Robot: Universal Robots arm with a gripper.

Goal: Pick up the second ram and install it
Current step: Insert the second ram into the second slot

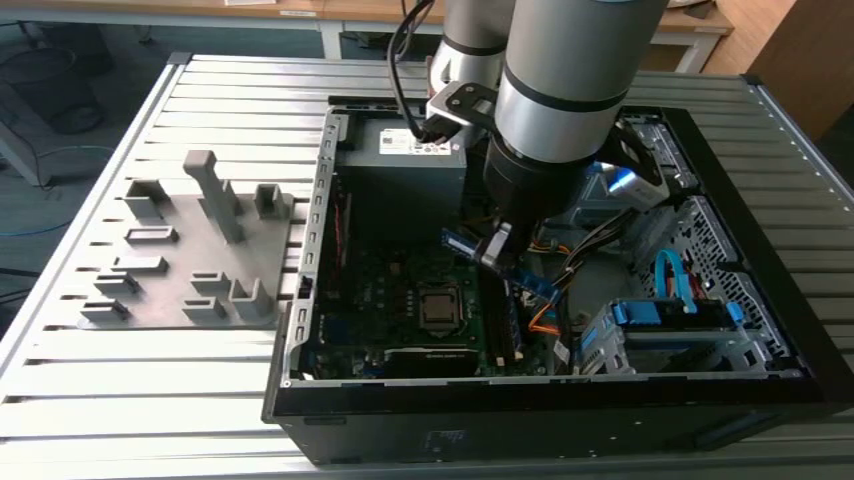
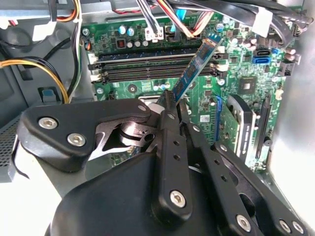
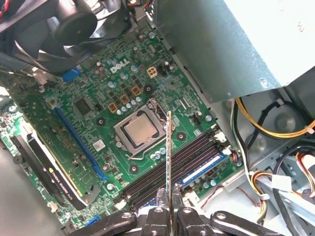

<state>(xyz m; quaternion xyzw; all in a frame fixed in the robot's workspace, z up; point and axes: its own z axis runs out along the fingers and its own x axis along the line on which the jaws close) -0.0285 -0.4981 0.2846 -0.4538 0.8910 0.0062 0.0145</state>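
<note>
Centrally, fingers of the black metal gripper point(image 2: 173, 101) pinch the second ram point(image 2: 198, 64), a thin flat stick, above the green motherboard point(image 3: 93, 78) and its square silver processor point(image 3: 142, 129).

Counts, as I logged them: one gripper point(image 3: 170, 211); two memory sticks, namely the second ram point(image 3: 169, 162) and one seated stick point(image 3: 202, 167); one processor point(image 3: 140, 128); one fan point(image 3: 74, 24); one grey holder block point(image 1: 187, 250); one open computer case point(image 1: 310, 250).

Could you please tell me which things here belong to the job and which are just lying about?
Job: second ram, held in the pincer; memory slots.
Lying about: grey holder block; processor; power supply; cooling fan.
</note>
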